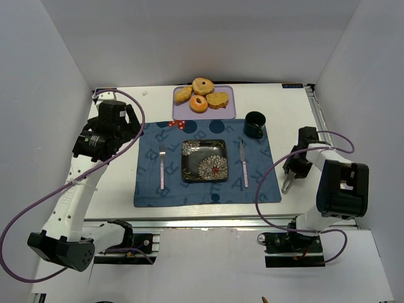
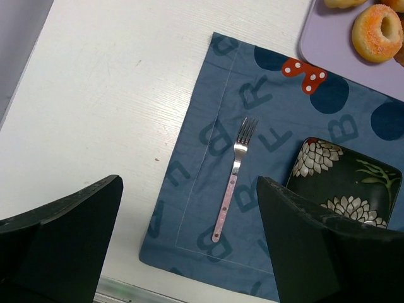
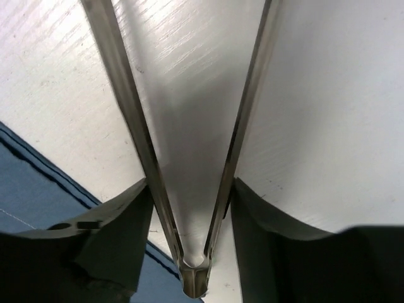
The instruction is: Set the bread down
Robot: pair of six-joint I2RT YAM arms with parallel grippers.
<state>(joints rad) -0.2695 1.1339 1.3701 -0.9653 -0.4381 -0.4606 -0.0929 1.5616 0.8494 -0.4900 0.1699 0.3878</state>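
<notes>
The bread (image 1: 218, 100), a golden slice with a brown crust, lies at the right of the lavender tray (image 1: 230, 113) at the table's back. My right gripper (image 1: 291, 172) (image 3: 189, 189) is at the right of the blue placemat, shut on metal tongs (image 3: 129, 113) whose two arms spread away over the white table. My left gripper (image 1: 131, 121) (image 2: 189, 246) is open and empty, held over the left edge of the placemat, far from the bread.
The tray also holds two ring doughnuts (image 1: 198, 104) (image 1: 202, 85) and a small roll (image 1: 183, 95). A dark flowered square plate (image 1: 204, 161) sits mid-placemat (image 1: 151, 196), with a fork (image 1: 162, 167) on its left and a knife (image 1: 243, 163) on its right. A dark mug (image 1: 255, 124) stands at the back right.
</notes>
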